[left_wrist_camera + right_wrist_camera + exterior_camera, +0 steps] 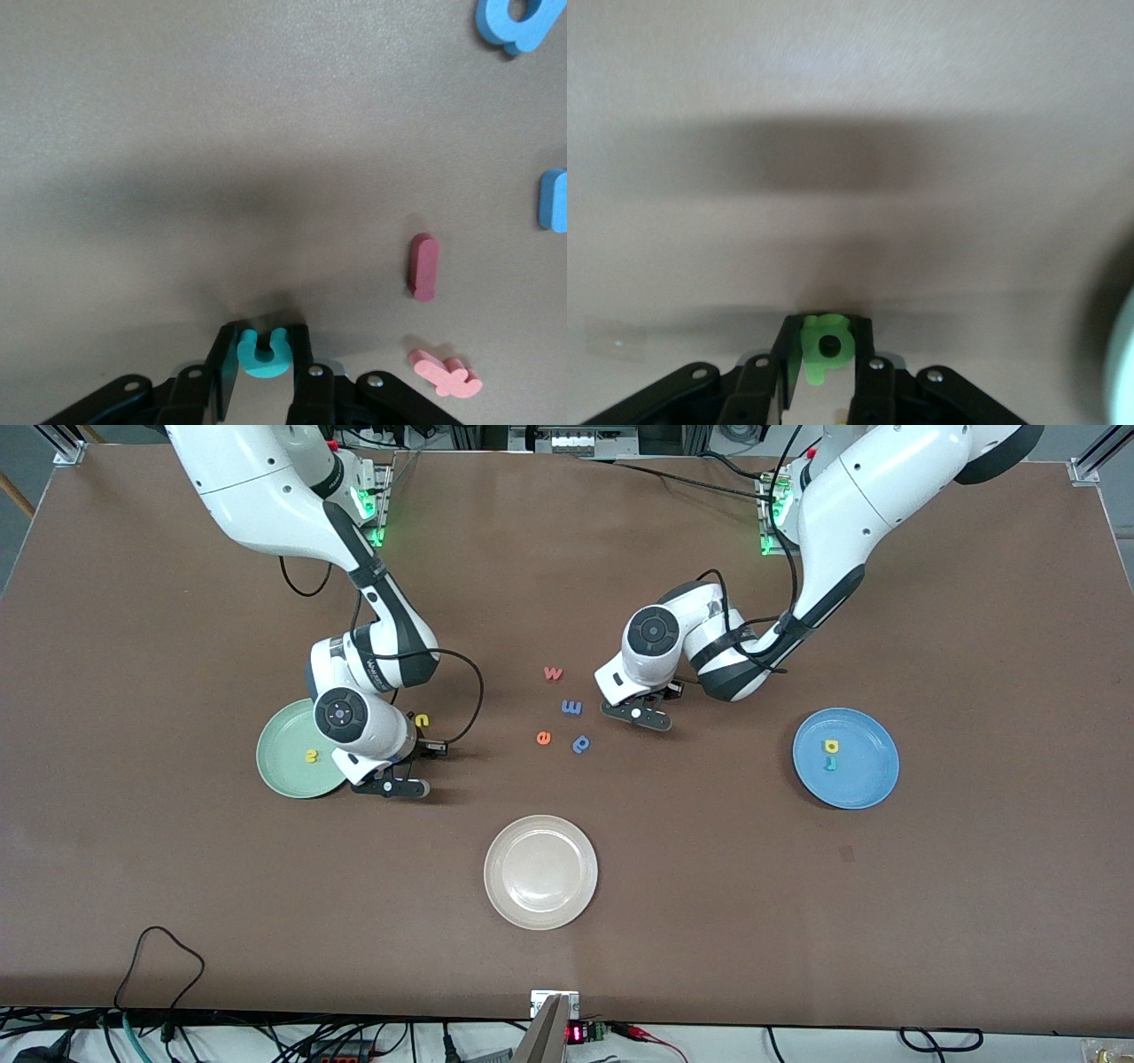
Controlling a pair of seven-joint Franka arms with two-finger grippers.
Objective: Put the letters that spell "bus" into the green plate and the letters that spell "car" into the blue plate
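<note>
Both grippers pinched letters low over the table.
The right gripper [827,350], beside the green plate [276,766], was clamped on the green b [825,345]; the left gripper [263,354], beside the loose letters, squeezed the teal c [262,353]; blue plate [864,781] near the left arm's end.

table [709,921]: brown, flat
plates on it: green plate [282,766], off-white plate [540,872], blue plate [846,758]
loose letters mid-table: red w [553,673], blue m [572,707], orange e [543,737], blue p [581,744]
beside green plate: yellow u [423,720]
</note>
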